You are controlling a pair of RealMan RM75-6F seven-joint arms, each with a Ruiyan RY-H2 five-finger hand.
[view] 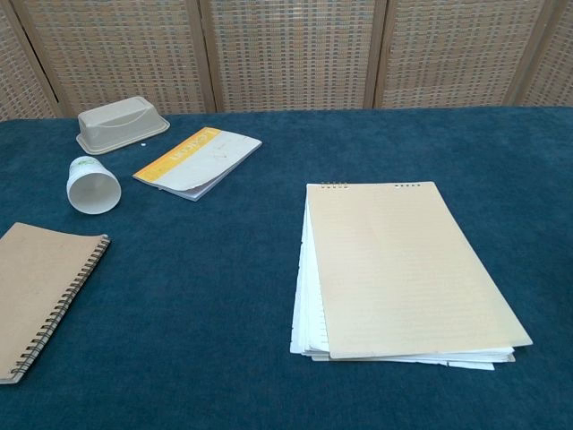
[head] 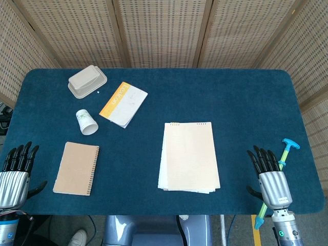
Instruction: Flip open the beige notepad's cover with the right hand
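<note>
The beige notepad (head: 189, 155) (view: 401, 265) lies flat near the table's front centre, cover closed, white pages fanning out at its left and bottom edges. My right hand (head: 270, 177) hovers above the front right corner of the table, fingers straight and apart, holding nothing, well to the right of the notepad. Above the front left edge my left hand (head: 15, 174) hovers the same way, empty. Neither hand appears in the chest view.
A brown spiral notebook (head: 77, 168) (view: 40, 288) lies front left. Behind it are a tipped paper cup (head: 86, 122) (view: 92, 185), an orange-edged booklet (head: 123, 103) (view: 197, 161) and a beige tray (head: 87, 81) (view: 121, 124). A green-and-blue tool (head: 279, 166) lies by my right hand.
</note>
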